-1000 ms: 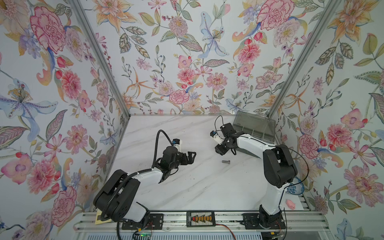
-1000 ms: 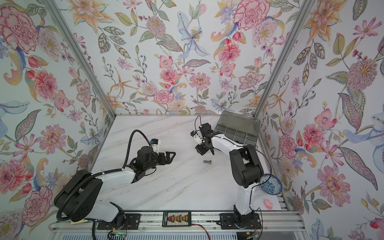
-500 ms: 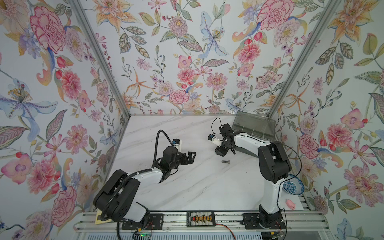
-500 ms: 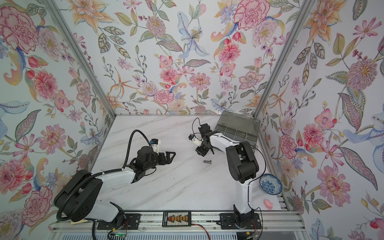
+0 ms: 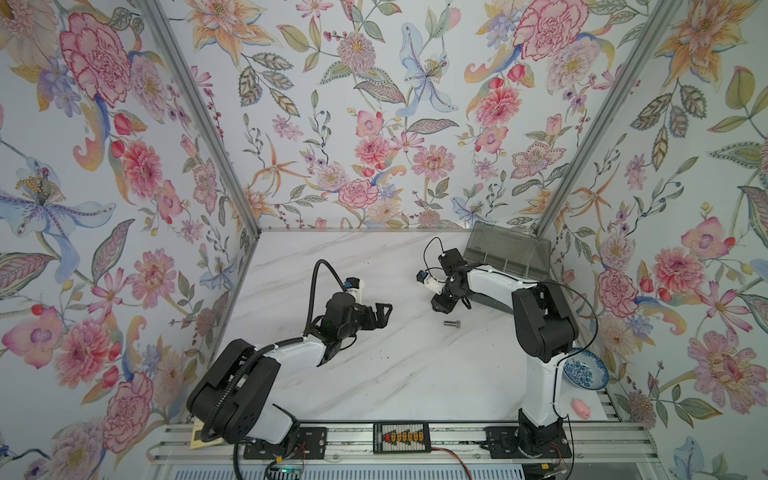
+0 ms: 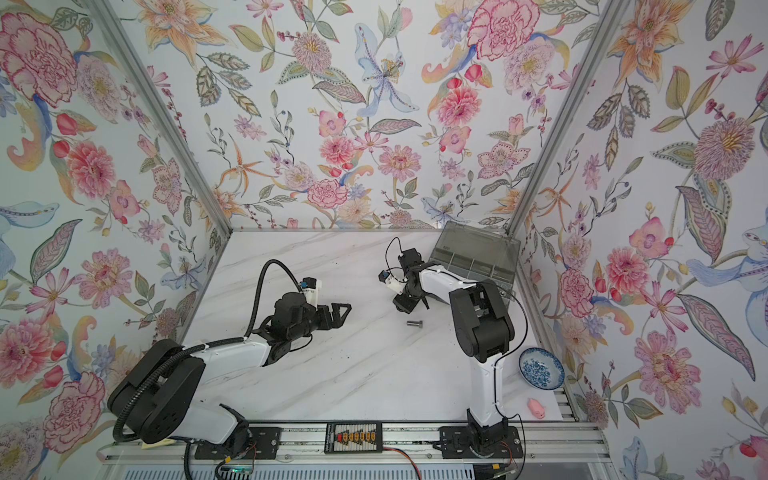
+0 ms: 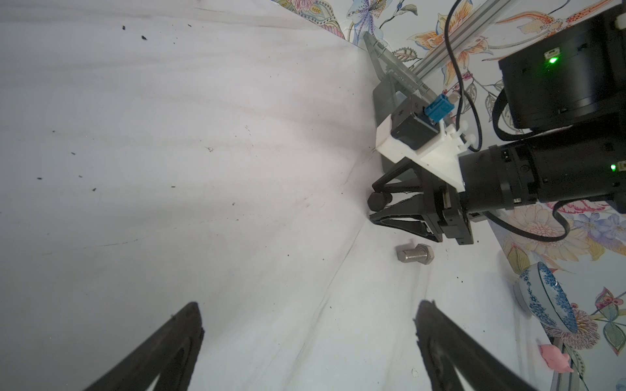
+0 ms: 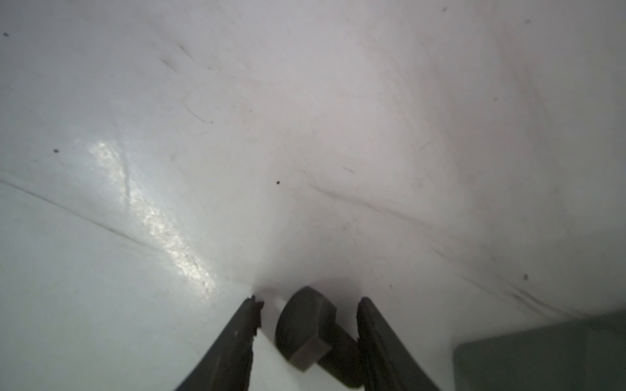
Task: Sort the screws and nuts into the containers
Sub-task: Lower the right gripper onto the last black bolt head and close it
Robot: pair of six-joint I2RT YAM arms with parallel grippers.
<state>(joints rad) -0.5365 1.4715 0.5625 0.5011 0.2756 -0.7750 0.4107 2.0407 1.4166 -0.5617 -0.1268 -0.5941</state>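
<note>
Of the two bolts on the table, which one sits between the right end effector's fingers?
The black bolt, between the right end effector fingers; the silver bolt lies apart, untouched.

White marble-veined bench [image 5: 374, 374], silver bolt [image 5: 452, 323], black bolt [image 8: 315, 333], smoky-grey organiser box [image 5: 507, 253], blue-white patterned bowl [image 5: 586, 370], pink floral walls [image 5: 374, 104].

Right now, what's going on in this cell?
The right gripper is down at the table with a black bolt between its fingers; a gap shows on one side, so no firm grip yet. A silver hex bolt lies loose nearby. The organiser box stands open behind. The left gripper hovers open, empty.
</note>
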